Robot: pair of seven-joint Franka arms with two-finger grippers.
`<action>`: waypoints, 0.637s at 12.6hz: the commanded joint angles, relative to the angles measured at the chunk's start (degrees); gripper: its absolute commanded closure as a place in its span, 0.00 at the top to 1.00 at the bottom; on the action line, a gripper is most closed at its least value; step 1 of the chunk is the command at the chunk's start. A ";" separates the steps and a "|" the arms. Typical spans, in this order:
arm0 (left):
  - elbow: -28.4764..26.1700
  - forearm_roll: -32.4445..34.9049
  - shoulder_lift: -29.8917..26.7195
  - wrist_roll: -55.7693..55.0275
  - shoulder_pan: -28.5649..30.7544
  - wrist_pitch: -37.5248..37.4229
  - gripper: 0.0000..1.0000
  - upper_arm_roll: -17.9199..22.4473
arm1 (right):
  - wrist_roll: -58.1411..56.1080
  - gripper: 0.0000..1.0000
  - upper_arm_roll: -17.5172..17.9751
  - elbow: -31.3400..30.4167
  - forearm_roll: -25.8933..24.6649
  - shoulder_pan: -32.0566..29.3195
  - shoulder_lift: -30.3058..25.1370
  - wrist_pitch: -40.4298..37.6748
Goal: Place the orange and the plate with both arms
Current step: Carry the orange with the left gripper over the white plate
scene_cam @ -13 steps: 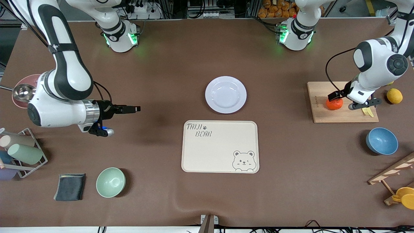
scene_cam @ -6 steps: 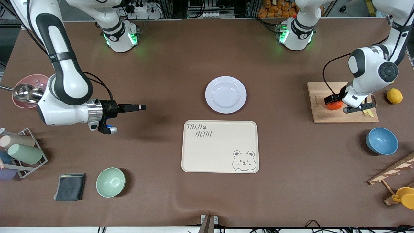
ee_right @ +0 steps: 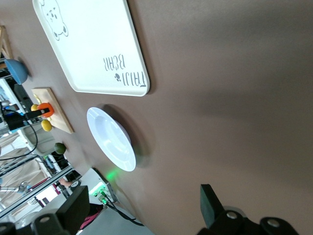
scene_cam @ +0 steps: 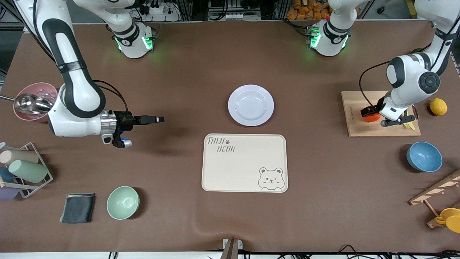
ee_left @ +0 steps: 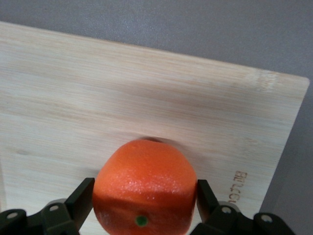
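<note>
The orange [scene_cam: 370,117] sits on a wooden cutting board [scene_cam: 359,130] at the left arm's end of the table. My left gripper [scene_cam: 376,117] is down on it, one finger pressed against each side of the orange [ee_left: 144,188], which rests on the board [ee_left: 146,88]. The pale plate [scene_cam: 251,105] lies at the table's middle, just farther from the front camera than the bear tray [scene_cam: 244,163]. My right gripper [scene_cam: 160,119] is open and empty, held slanting down over bare table toward the right arm's end, pointing at the plate [ee_right: 111,139].
A yellow lemon [scene_cam: 438,106] lies beside the board and a blue bowl [scene_cam: 424,156] nearer the camera. A pink bowl with a ladle [scene_cam: 32,99], a cup rack [scene_cam: 21,169], a dark cloth [scene_cam: 78,207] and a green bowl [scene_cam: 123,202] sit at the right arm's end.
My left gripper has come down around the orange and its fingers have closed in on it. My right gripper has moved a little toward the plate.
</note>
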 commanded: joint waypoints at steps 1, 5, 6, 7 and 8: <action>0.21 1.21 0.44 -0.08 0.37 0.82 0.24 -0.25 | -3.49 1.00 0.34 -1.32 3.73 -0.58 0.80 0.48; 0.82 1.38 -4.02 -0.60 0.11 -4.51 0.00 -3.30 | -9.63 1.00 0.34 -5.79 9.44 -0.49 0.46 2.32; 2.22 0.60 -5.34 -1.65 0.11 -8.11 0.00 -6.02 | -11.30 1.00 0.34 -6.68 10.67 -0.58 0.28 2.24; 4.14 -0.10 -5.62 -4.19 0.11 -11.89 0.00 -8.83 | -12.45 1.00 0.34 -7.47 10.77 -0.66 0.46 2.59; 6.34 -2.02 -5.62 -7.69 0.11 -15.50 0.00 -12.52 | -13.94 1.00 0.34 -8.00 11.82 -0.93 0.54 2.68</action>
